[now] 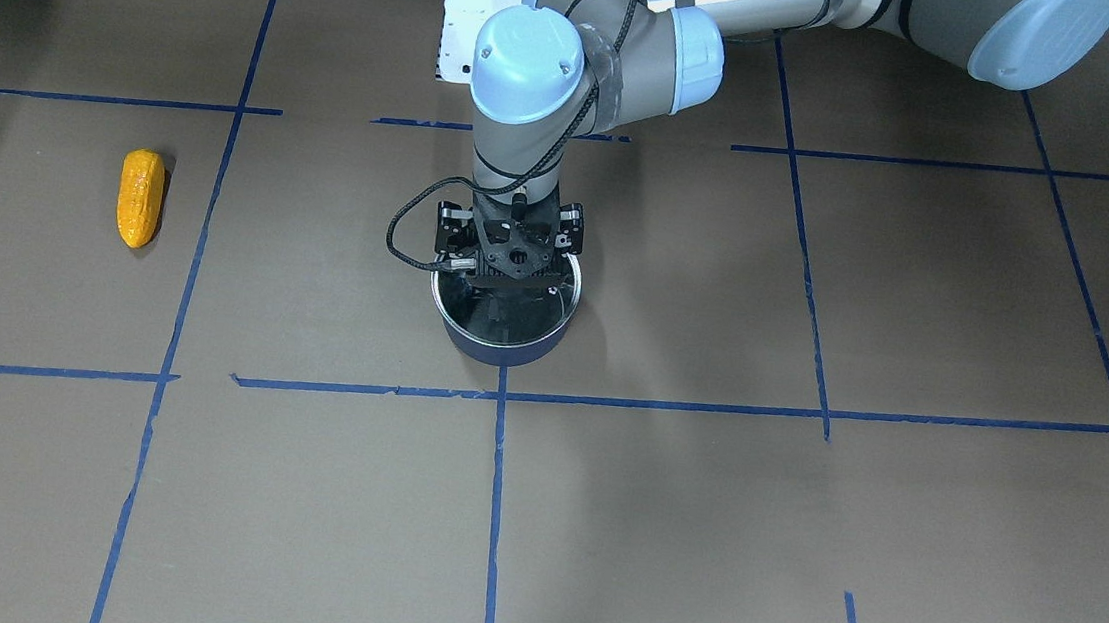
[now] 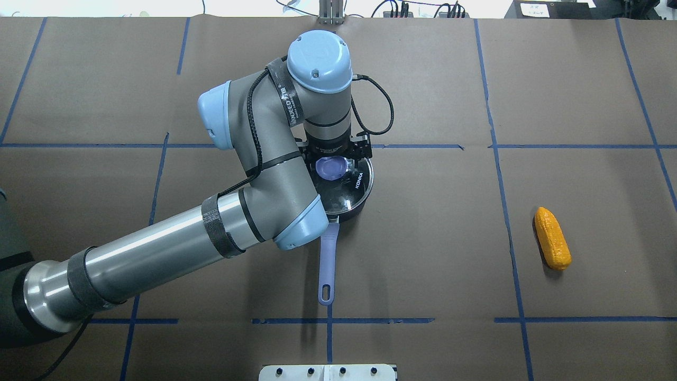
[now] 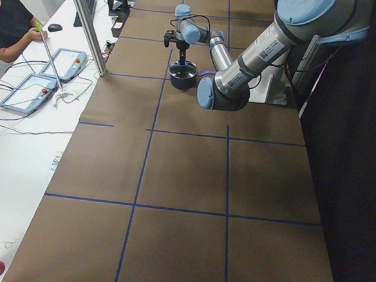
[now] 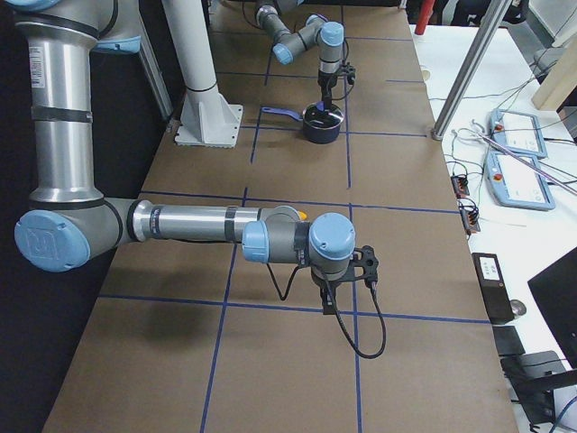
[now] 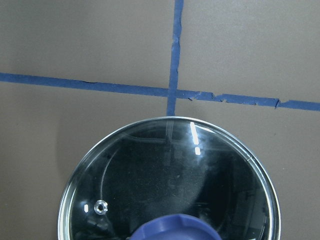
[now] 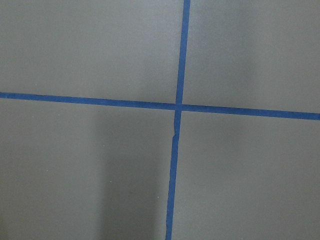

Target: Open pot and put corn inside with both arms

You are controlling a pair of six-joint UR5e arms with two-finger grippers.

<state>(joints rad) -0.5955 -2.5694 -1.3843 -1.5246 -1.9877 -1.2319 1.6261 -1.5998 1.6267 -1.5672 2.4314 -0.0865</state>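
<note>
**Left gripper over the lidded pot; corn lying apart**

The pot (image 1: 501, 350) stands at the centre of the overhead view. Its glass lid (image 5: 170, 185) is seated and its handle (image 2: 327, 259) points toward the lower edge. The left gripper (image 1: 505, 282) hangs directly above the blue knob (image 2: 330, 169); it is open. The corn (image 2: 551, 245) lies on the table (image 2: 449, 238) at that view's right, well apart from the pot. The right gripper (image 4: 330, 302) points down over a blue tape crossing (image 6: 177, 107); its state cannot be told.
</note>
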